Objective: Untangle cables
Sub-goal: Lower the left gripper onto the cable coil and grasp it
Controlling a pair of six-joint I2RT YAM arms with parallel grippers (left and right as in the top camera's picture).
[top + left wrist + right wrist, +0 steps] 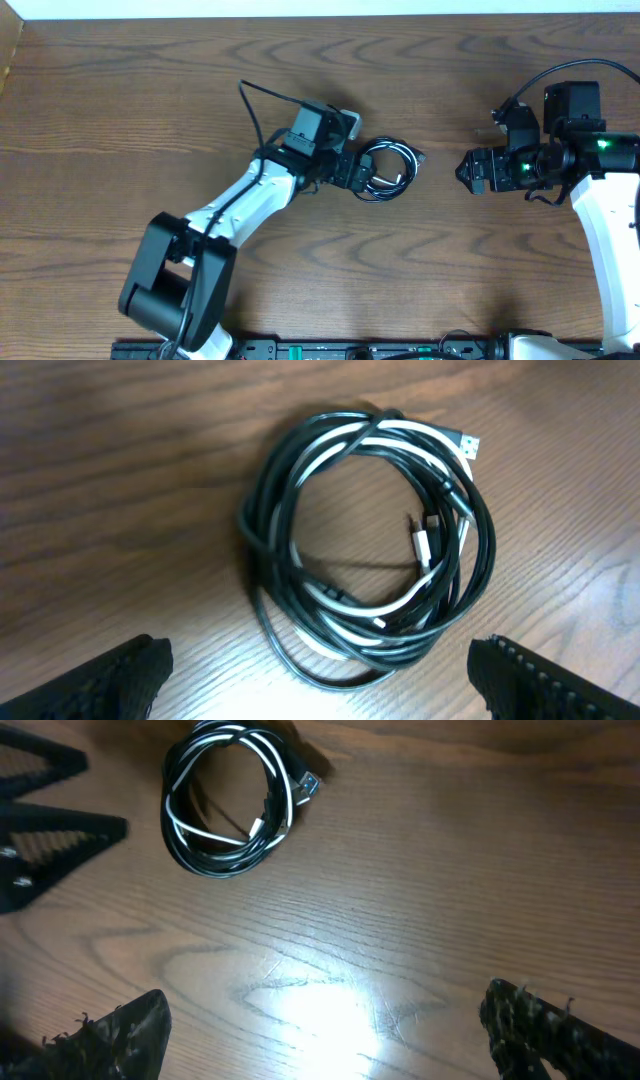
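The cables (390, 170) lie in a small round coil on the wooden table, black cords with one white cord wound in and small plug ends. The coil fills the left wrist view (370, 540) and sits at the upper left of the right wrist view (232, 805). My left gripper (366, 172) is open, its fingers at the coil's left edge with nothing between them (320, 675). My right gripper (468, 168) is open and empty (325, 1030), well to the right of the coil.
A thicker black cable (262, 105) runs to the left arm. The left gripper's fingers show at the left edge of the right wrist view (45, 830). The table's front edge carries dark hardware (350, 350).
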